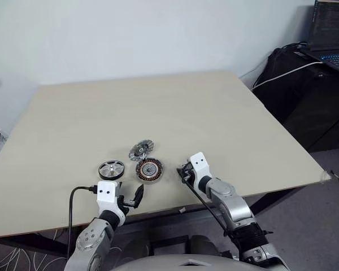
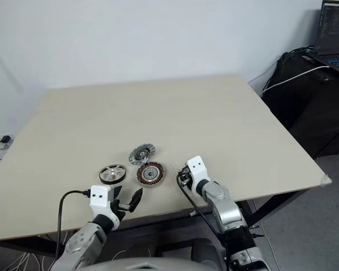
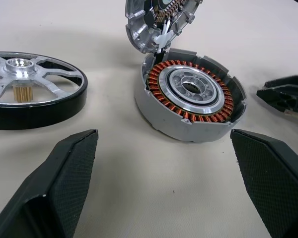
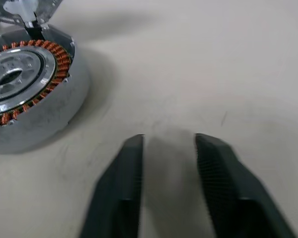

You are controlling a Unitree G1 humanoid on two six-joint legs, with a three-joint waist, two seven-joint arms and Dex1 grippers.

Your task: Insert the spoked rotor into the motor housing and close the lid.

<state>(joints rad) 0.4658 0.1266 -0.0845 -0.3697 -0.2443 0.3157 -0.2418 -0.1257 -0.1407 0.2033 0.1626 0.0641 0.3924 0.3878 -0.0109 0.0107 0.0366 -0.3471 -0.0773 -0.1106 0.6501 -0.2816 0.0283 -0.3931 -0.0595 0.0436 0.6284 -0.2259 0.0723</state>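
Shiny silver spoked rotor point(image 1: 111, 169) flat on beige worktop point(image 1: 214, 113), just ahead of released, empty left claw point(image 1: 130, 199); right claw point(image 4: 169, 144) parted, empty, farther off.

Silver-grey arms, white wrist blocks, black textured fingers point(image 3: 64, 168), black cable.

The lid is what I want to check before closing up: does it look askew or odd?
Yes. The lid stands tilted up at the far edge of the motor housing, not flat. Otherwise nothing stands out.
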